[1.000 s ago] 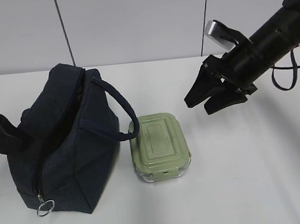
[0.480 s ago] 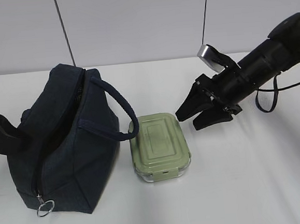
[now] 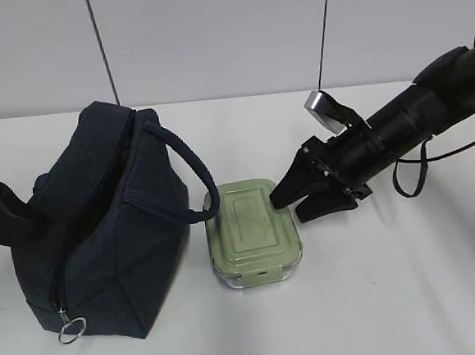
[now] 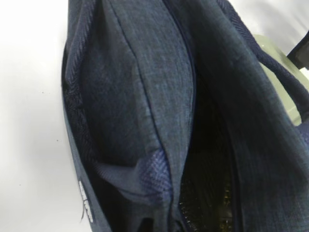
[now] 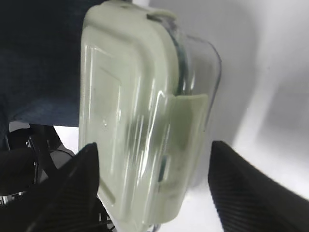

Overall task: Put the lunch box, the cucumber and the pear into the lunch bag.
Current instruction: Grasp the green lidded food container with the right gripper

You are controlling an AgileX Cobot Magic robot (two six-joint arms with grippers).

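Box (image 3: 252, 230) straddled at far right end by spread right jaws; long axis along approach. Left jaws hidden, state untold; bag (image 3: 102, 229) held open.

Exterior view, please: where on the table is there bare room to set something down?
Bare table lies in front of the right gripper and right of the lunch box; another patch runs behind the box to the wall. It is crowded where the lunch bag and box nearly touch.
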